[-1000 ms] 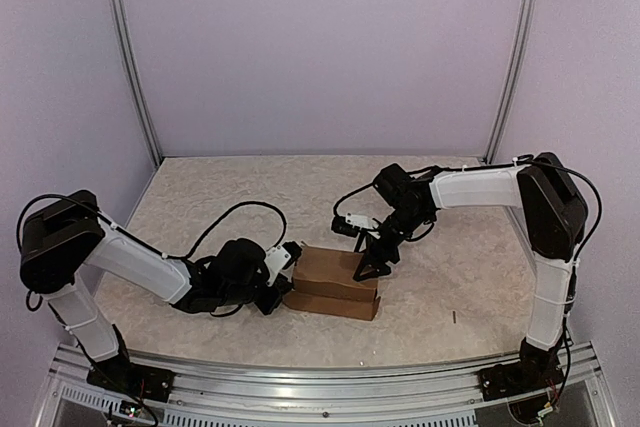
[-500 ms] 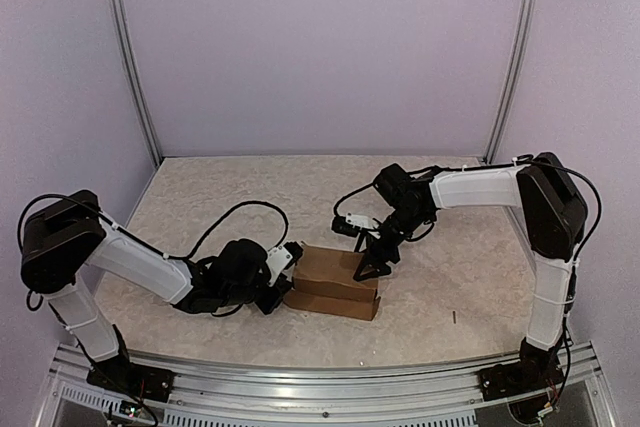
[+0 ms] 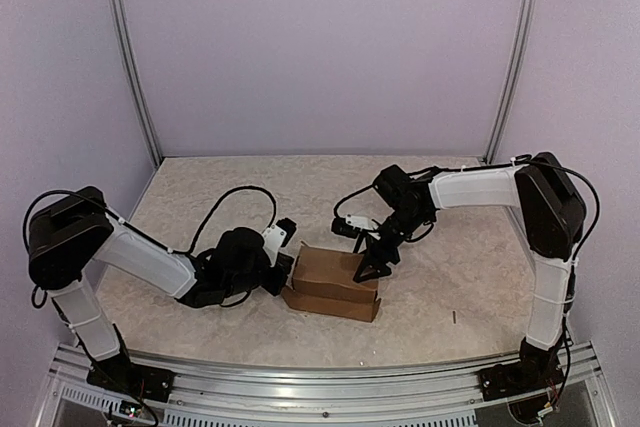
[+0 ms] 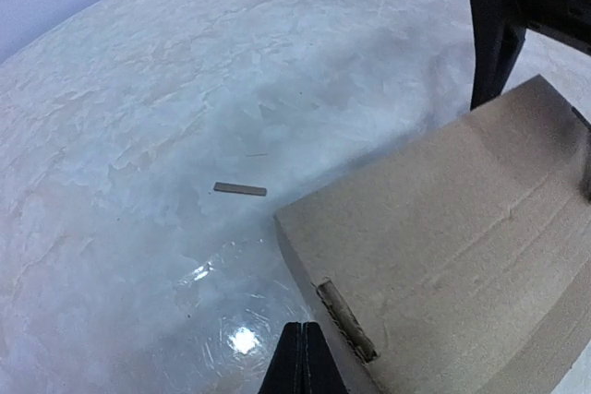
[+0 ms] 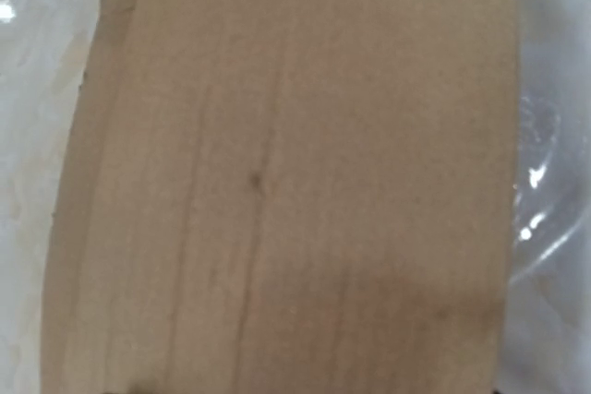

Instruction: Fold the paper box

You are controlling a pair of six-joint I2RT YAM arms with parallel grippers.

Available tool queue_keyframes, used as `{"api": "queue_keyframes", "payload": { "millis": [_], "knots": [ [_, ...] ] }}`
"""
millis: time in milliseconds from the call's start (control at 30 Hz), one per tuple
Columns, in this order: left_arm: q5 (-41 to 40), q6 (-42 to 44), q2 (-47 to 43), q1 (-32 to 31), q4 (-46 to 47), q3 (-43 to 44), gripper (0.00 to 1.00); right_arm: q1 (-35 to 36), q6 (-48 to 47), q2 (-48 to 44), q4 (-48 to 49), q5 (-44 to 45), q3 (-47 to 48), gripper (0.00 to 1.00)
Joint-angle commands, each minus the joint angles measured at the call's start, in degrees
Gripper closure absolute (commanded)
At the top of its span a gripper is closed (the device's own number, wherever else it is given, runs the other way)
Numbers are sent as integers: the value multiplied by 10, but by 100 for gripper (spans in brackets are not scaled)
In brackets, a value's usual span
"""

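The paper box is a brown cardboard box, folded up into a low rectangular shape, near the table's middle front. My left gripper is shut and empty, just off the box's left end; in the left wrist view its fingertips point beside the box corner, where a slot shows in the edge. My right gripper stands on the box's top right part with its fingers spread. The right wrist view is filled by the cardboard, and its own fingers are hidden.
A thin cardboard strip lies on the table beyond the box's left corner. A small dark speck lies at the front right. Purple walls and two metal posts enclose the back and sides of the table.
My left gripper has risen a little by the box's left end and shifted slightly toward the back. The right gripper has stayed on the box top.
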Motion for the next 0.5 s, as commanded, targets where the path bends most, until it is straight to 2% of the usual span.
{"api": "queue_keyframes", "payload": {
  "millis": [0,100,167,267,333,400,467],
  "knots": [
    [42,-68,-20,27,66,-26,100,16,-28,52,-67,63,-36,20],
    [39,-63,-35,27,54,-39,100,17,-26,51,-67,62,-35,20],
    [38,-60,-56,26,40,-53,95,16,-24,51,-67,63,-35,20],
    [14,-49,-89,14,9,-74,86,16,-20,50,-66,65,-32,20],
    [-10,-50,-124,3,-18,-83,75,16,-18,49,-69,63,-28,20],
    [-39,-82,-152,-4,-72,-80,64,16,-17,45,-76,55,-23,20],
    [-40,-108,-174,-15,-119,-80,60,13,-16,36,-86,45,-15,18]
  ]
}}
